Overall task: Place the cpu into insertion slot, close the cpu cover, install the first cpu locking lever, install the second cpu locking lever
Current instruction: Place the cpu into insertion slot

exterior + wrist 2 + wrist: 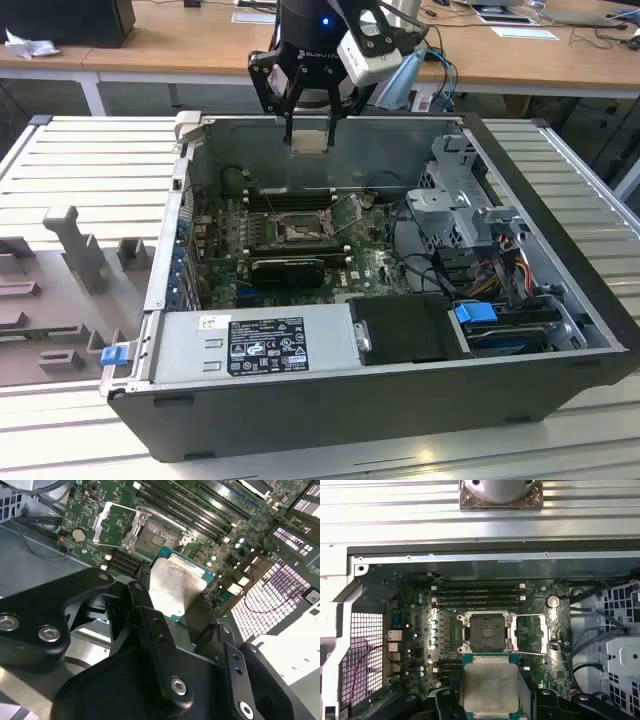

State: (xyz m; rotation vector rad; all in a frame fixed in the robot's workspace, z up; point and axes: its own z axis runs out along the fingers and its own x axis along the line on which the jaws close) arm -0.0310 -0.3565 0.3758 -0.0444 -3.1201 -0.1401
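End effector [309, 133] grips cpu [491, 687] above open case [330, 405] on slatted table [90, 160]; wooden desks [180, 40] behind.

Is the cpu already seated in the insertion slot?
No, the cpu is clamped in the claw, apart from the insertion slot, whose centre is bare.

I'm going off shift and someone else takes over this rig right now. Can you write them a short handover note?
Gripper: shut on the cpu, held in the air above the open computer case, clear of the motherboard.
Insertion slot: empty and exposed.
Cpu cover: swung open beside the slot.
Done: the cpu is in the grasp.
Left: cpu not yet seated, cover not closed, neither locking lever installed.
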